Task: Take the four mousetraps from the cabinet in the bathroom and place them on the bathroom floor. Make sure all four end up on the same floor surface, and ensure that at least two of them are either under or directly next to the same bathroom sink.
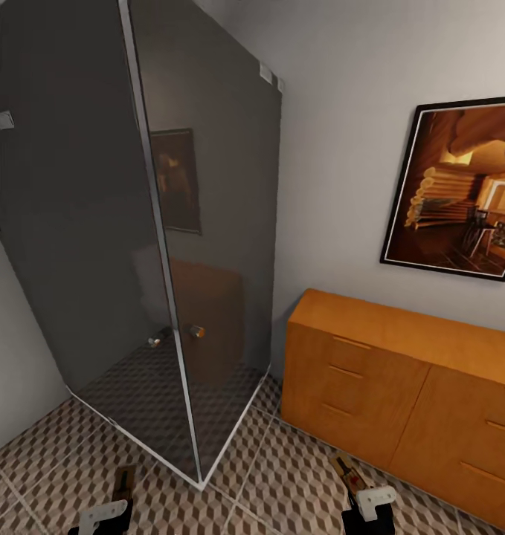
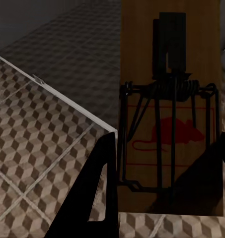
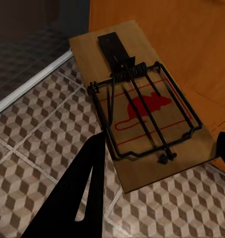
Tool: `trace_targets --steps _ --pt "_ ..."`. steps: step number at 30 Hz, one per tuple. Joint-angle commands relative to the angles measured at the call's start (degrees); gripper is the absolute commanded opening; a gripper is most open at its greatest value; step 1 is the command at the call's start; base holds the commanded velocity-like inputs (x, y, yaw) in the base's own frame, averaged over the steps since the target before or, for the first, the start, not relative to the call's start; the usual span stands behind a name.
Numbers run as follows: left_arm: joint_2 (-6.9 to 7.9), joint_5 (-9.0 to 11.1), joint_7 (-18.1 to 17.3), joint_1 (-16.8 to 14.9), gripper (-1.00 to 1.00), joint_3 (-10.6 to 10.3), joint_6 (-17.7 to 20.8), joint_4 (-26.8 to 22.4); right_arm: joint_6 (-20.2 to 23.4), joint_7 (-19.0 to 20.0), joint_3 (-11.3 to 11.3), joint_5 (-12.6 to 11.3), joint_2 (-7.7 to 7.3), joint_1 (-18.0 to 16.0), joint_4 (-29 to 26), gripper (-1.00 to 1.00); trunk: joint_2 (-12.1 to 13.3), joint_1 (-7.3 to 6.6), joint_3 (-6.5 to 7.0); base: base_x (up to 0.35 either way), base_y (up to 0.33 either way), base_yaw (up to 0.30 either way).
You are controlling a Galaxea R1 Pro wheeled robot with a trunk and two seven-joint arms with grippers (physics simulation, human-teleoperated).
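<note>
At the frame's lower edge, each tool grasps a flat brown wooden mousetrap: left tool [image 1: 103,516] its trap [image 2: 169,114], right tool [image 1: 367,509] another [image 3: 142,106], long axes pointing forward. Below lies the cube-patterned tiled floor [image 1: 282,475]; beyond, right, stands the orange-brown wooden drawer cabinet [image 1: 401,379], left the dark glass shower enclosure [image 1: 133,223].

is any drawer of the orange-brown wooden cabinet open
No, the orange-brown wooden cabinet shows every drawer front flush and shut in the head view.

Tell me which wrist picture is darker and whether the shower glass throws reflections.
Left wrist view: the mousetrap is dim and shadowed, its red mouse mark muted. Right wrist view: the other mousetrap is evenly lit, wire and red mark crisp. Head view: the dark shower glass mirrors the cabinet and a framed picture faintly. No blur in any view.
</note>
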Motion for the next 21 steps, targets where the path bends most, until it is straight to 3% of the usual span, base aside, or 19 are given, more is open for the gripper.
trace_targets --steps 1,21 --pt "-0.04 0.5 -0.3 -0.1 -1.00 -0.3 -0.2 0.2 -0.2 -0.4 -0.1 0.5 0.01 0.0 0.0 -1.00 0.0 0.02 0.02 0.000 0.000 0.250" --pt "-0.04 0.5 -0.3 -0.1 -1.00 -0.3 -0.2 0.2 -0.2 -2.4 -0.1 0.5 0.06 0.0 0.0 -1.00 0.0 0.02 0.77 0.000 0.000 0.268"
